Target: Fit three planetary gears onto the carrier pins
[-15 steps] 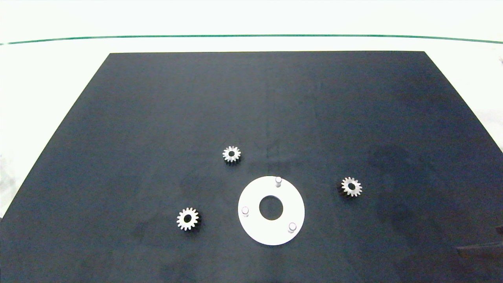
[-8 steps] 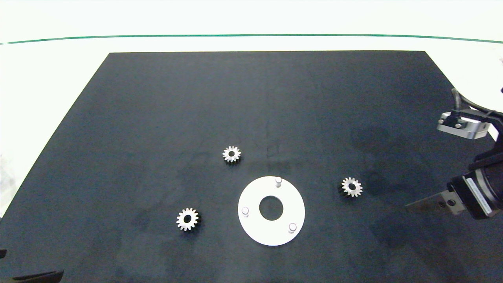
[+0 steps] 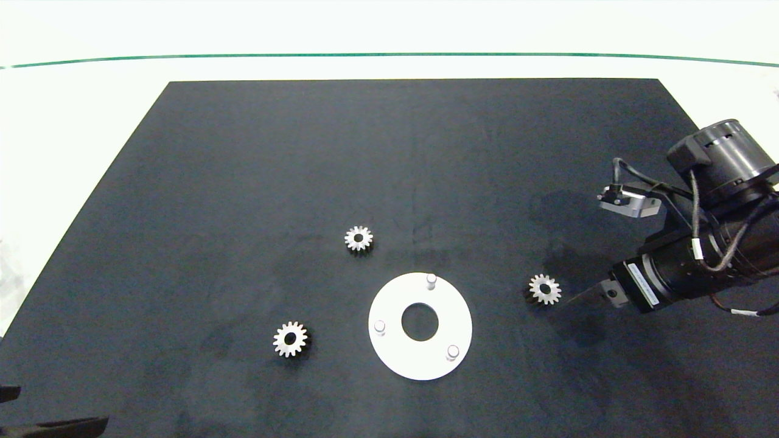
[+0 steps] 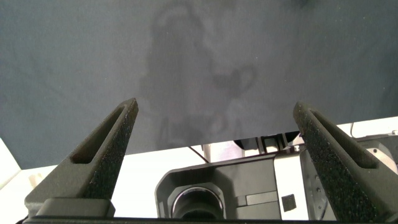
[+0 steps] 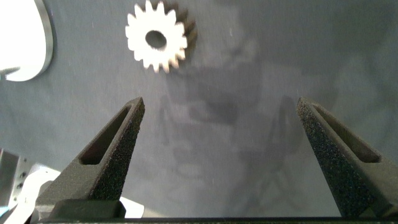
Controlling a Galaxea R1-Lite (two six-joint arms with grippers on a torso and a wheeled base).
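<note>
Beside the rightmost of 3 planetary gears [image 3: 544, 289], right gripper [image 5: 217, 155] has just swept in, jaws released; pickup looks imminent, carrier pins [image 3: 431, 280] bare.

A pale worktop [image 3: 73, 121] carried a large black mat [image 3: 389, 170]. On the mat lay a flat white disc [image 3: 420, 359] with three upright carrier pins [image 3: 431, 280], and three planetary gears [image 3: 359, 238] lay flat and well apart around it, none touching the disc
</note>
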